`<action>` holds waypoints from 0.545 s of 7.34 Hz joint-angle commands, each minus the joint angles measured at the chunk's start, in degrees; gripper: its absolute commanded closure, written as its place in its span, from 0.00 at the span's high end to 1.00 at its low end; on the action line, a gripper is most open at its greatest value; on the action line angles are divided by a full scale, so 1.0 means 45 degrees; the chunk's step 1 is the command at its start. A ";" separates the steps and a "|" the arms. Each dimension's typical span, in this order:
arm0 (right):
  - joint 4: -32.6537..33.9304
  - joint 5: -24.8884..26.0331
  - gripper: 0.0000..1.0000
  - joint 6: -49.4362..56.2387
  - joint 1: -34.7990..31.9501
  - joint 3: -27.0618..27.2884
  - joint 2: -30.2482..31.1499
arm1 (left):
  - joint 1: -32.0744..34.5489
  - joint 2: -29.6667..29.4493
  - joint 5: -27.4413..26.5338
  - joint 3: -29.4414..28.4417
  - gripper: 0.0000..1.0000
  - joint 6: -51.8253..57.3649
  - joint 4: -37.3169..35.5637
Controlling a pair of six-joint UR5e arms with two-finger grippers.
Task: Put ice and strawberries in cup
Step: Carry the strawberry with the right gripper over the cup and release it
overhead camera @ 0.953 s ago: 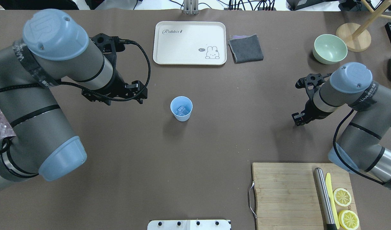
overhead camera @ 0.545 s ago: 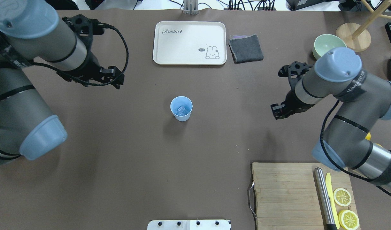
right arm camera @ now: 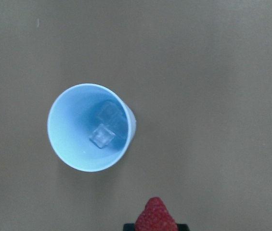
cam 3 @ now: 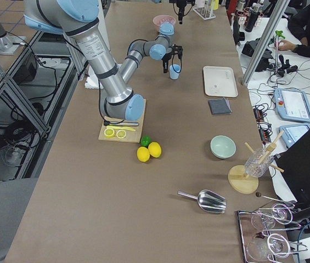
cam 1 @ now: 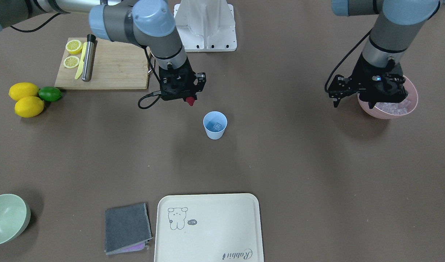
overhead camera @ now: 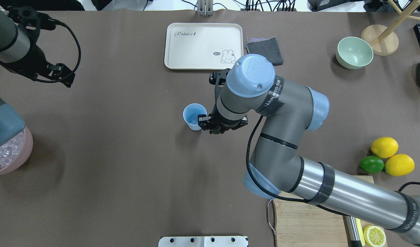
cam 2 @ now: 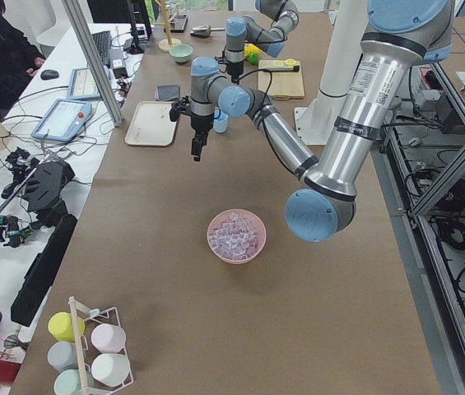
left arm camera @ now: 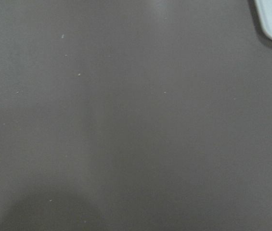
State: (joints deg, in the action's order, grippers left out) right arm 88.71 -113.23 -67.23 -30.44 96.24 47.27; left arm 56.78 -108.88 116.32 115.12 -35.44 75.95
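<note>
Front view shows my right gripper clamping the strawberry near the cup; wrist view crops it but shows ice inside.

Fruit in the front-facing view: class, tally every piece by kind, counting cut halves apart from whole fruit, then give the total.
whole lemons: 2
lemon halves: 2
lime: 1
strawberry: 1
Total: 6
</note>
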 commanded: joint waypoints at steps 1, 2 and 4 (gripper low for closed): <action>-0.0103 0.0199 0.00 0.0290 0.0047 -0.1034 -0.0913 | 0.0700 0.0815 0.0459 0.0120 0.97 0.0394 0.0096; -0.0896 0.0297 0.00 0.0408 0.0046 -0.1655 -0.1088 | 0.0721 0.0816 0.0478 0.0139 0.97 0.0356 0.0096; -0.1294 0.0279 0.00 0.0350 -0.0032 -0.2422 -0.1617 | 0.0721 0.0836 0.0498 0.0062 0.97 0.0375 0.0096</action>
State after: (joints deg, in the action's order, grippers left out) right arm 83.93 -111.98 -65.72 -30.39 86.96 40.96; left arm 59.96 -105.21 118.49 115.53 -33.79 76.37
